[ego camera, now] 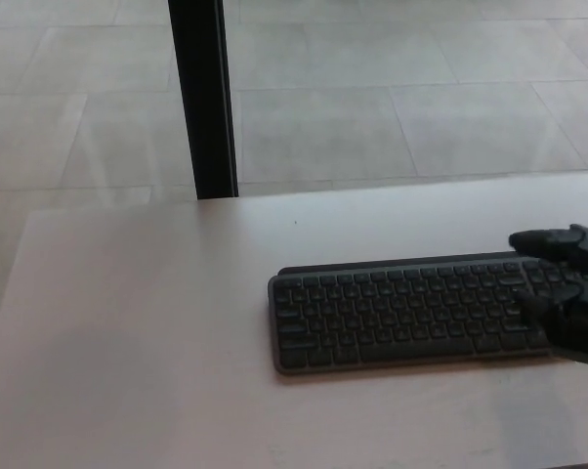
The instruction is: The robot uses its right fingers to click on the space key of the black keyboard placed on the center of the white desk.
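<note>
Head view, from left to right: bare white desk (128, 322), a black vertical post (204, 98) behind its far edge, then the black keyboard (401, 313) lying flat right of centre. Over the keyboard's right end sits the right hand (566, 291), fingers spread apart, grasping nothing; contact with the keys is unclear.

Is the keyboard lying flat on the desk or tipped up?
Flat: the black keyboard lies keys-up on the white desk.
</note>
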Robot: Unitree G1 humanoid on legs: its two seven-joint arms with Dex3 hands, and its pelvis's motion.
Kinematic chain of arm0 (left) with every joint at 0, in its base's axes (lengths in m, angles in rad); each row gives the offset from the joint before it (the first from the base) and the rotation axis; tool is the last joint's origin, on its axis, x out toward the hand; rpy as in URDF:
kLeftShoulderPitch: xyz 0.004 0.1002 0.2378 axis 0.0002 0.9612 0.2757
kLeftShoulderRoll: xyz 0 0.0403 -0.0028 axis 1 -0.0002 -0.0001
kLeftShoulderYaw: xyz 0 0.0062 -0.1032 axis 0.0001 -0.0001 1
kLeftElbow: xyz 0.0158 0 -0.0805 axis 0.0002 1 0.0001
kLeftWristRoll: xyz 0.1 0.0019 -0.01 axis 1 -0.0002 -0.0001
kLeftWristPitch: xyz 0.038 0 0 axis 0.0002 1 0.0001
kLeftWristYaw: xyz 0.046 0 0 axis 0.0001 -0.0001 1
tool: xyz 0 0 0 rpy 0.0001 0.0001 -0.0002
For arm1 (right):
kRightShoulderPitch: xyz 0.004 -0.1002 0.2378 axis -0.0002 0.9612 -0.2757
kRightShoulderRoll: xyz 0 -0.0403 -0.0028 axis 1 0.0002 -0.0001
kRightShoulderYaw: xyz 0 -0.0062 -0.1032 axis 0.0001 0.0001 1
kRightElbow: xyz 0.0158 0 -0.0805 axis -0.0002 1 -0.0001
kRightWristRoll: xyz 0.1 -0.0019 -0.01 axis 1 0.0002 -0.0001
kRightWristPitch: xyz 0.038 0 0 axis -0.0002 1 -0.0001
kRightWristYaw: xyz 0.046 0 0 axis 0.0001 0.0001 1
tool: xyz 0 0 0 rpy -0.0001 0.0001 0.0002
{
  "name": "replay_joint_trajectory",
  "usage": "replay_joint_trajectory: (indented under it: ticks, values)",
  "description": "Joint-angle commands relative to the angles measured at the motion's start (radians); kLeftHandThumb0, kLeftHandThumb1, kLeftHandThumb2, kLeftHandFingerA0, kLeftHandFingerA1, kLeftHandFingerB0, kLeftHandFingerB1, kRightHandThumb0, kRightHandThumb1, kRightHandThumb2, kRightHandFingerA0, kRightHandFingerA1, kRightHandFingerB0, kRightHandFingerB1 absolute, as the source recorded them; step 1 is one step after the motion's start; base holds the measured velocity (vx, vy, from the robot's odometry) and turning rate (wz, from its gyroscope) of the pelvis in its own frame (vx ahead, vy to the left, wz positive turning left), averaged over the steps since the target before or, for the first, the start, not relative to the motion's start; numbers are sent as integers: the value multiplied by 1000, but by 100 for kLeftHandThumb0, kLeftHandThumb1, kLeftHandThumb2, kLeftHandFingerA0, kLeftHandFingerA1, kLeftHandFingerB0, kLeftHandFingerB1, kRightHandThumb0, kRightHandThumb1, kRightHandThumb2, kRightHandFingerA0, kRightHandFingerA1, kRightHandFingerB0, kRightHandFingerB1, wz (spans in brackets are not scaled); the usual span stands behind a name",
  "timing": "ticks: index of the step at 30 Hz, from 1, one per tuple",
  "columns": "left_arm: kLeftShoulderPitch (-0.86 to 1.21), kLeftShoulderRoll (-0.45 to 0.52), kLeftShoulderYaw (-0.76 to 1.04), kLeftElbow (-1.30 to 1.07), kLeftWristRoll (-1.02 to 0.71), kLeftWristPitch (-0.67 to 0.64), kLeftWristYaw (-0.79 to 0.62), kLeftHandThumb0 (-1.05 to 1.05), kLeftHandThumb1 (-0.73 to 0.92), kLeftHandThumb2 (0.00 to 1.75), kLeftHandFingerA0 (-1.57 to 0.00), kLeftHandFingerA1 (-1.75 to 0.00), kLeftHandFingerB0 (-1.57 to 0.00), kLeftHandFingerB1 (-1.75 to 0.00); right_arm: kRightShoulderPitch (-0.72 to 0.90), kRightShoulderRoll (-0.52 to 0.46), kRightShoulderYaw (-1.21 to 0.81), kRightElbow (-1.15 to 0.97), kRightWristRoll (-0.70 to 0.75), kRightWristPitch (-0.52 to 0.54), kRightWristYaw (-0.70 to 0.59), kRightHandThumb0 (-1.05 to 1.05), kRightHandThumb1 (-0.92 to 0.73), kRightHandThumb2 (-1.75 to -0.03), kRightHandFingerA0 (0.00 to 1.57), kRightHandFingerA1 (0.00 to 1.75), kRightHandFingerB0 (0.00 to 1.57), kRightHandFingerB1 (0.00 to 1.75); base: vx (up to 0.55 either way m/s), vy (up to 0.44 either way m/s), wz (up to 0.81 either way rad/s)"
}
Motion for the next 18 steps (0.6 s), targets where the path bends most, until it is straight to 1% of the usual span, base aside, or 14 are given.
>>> replay_joint_trajectory:
  ticks: [1,2,3,6,8,9,10,11,12,13,15,16,17,18]
  values:
    - [4,24,-9,7,-10,-24,18,-48,56,57,-95,-94,-79,-58,-59,-115,134,78,-254,-39,67,-40,-63,-58,79,89,72,46,0,0,0]
    - [5,24,-9,7,-11,-24,18,-48,56,57,-95,-94,-79,-58,-60,-116,137,81,-253,-40,66,-40,-63,-58,79,89,72,46,0,0,0]
    - [3,25,2,8,-24,-20,6,-48,55,58,-89,-83,-78,-58,-79,-142,172,76,-290,-6,84,-39,-61,-59,82,86,74,47,0,0,0]
    - [-1,26,3,7,-27,-20,6,-47,56,57,-90,-83,-79,-58,-96,-160,201,101,-306,-32,95,-35,-58,-57,88,93,78,51,0,0,0]
    - [-4,29,1,10,-25,-12,8,-48,56,57,-89,-81,-78,-57,-99,-172,218,120,-322,-78,89,-34,-57,-57,88,96,76,52,0,0,0]
    - [-5,29,0,10,-25,-12,8,-48,56,57,-89,-81,-78,-57,-101,-173,220,123,-322,-79,88,-34,-57,-57,88,96,76,52,0,0,0]
    - [-6,29,-2,11,-22,-13,18,-48,55,57,-90,-78,-77,-56,-106,-185,243,114,-360,-57,79,-38,-58,-58,90,101,78,50,0,0,0]
    - [-7,31,-6,11,-18,-10,20,-48,56,57,-88,-76,-72,-55,-109,-188,258,110,-375,-48,79,-38,-57,-58,92,103,77,49,0,0,0]
    - [-5,30,-4,9,-20,-16,18,-47,55,57,-91,-78,-74,-56,-109,-187,265,115,-377,-64,77,-36,-57,-58,92,104,77,51,0,0,0]
    - [-4,31,-6,8,-18,-17,18,-47,56,57,-91,-81,-77,-58,-112,-194,280,125,-399,-97,65,-34,-57,-57,91,111,79,51,0,0,0]
    - [-3,34,-17,8,-7,-15,20,-48,57,57,-93,-85,-77,-56,-116,-207,310,130,-442,-126,53,-31,-56,-57,87,126,78,52,0,0,0]
    - [-3,37,-16,13,-10,-14,13,-48,56,57,-93,-83,-78,-55,-120,-214,335,126,-472,-132,54,-32,-57,-57,88,119,77,50,0,0,0]
    - [-3,35,-8,14,-19,-17,7,-48,54,58,-92,-86,-77,-56,-123,-216,352,121,-494,-132,52,-33,-56,-57,90,121,78,50,0,0,0]
    - [-4,34,-9,13,-17,-19,14,-49,53,58,-91,-84,-77,-57,-124,-218,365,113,-503,-130,58,-33,-57,-57,90,123,77,50,0,0,0]
